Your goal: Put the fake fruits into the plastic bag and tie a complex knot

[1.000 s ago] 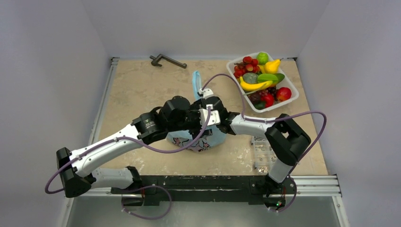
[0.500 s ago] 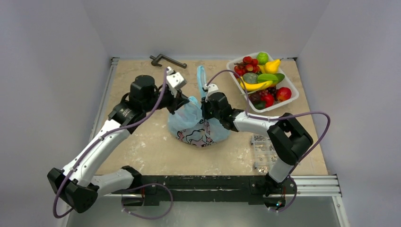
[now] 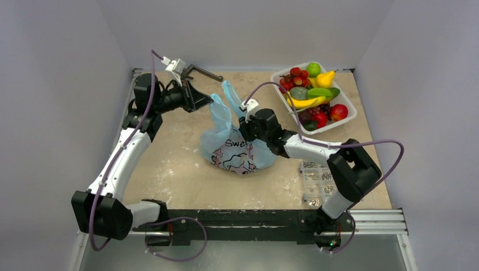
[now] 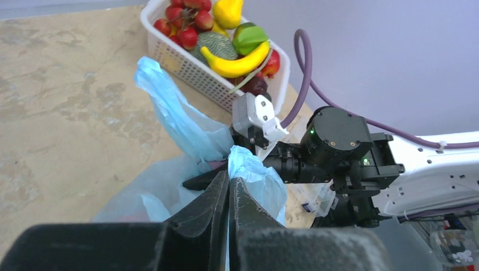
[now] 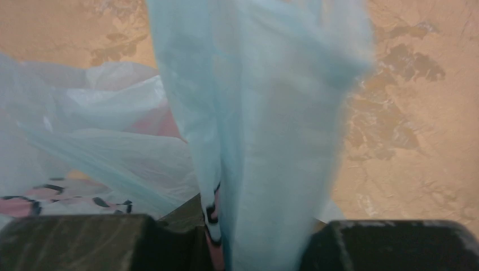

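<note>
Light-blue, thin, crinkly plastic carrier bag (image 3: 237, 152) sits mid-table between the arms; the glossy mixed-colour fake fruits (image 3: 310, 93) are heaped in the white mesh basket (image 3: 334, 124) at the far right, well apart from it; whether any are inside the bag cannot be seen; loading looks unfinished, and no knot is tied. The left claw (image 4: 229, 182) is clamped tight on one handle loop (image 3: 217, 107), stretched up toward the far left; the other loop runs through the right claw (image 3: 247, 130), grip unclear. The bag's long axis runs near-to-far, mouth facing the far edge.
</note>
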Controlling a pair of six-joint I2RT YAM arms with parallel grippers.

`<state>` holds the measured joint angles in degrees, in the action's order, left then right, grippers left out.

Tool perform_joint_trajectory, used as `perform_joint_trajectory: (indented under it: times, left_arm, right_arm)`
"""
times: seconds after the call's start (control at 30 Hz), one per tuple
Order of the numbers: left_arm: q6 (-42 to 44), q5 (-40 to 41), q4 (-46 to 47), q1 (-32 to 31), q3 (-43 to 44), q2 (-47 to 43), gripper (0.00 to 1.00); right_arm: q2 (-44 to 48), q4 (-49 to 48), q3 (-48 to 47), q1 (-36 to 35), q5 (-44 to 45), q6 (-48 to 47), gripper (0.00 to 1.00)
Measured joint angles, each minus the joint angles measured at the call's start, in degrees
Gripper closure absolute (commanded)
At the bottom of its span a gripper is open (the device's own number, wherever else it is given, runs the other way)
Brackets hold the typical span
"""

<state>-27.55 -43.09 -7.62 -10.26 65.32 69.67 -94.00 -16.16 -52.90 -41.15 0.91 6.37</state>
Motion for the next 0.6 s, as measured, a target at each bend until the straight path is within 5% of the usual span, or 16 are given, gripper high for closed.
perform_joint_trajectory:
  times: [0.1,0.3,0.5,0.6]
  left_arm:
    - [-1.73,-3.67,4.0,0.46,0.0,1.27,1.0]
    - [-2.05,-8.33,8.98,0.72,0.2,3.34,1.0]
    - [-1.86,-11.06,10.12,0.83,0.79,5.4,1.0]
    - [-1.81,-12.7,10.12,0.83,1.75,6.36,1.0]
  right_arm:
    - [2.03,3.04,0.0,1.44,-2.91,-3.78,0.3]
    - [10.08,10.19,-0.02,4.98,-8.7,-9.09,0.1]
    - [18.27,16.59,-1.42,7.74,-15.85,-14.23,0.09]
    - [20.83,19.34,-3.06,9.35,-21.86,-17.0,0.19]
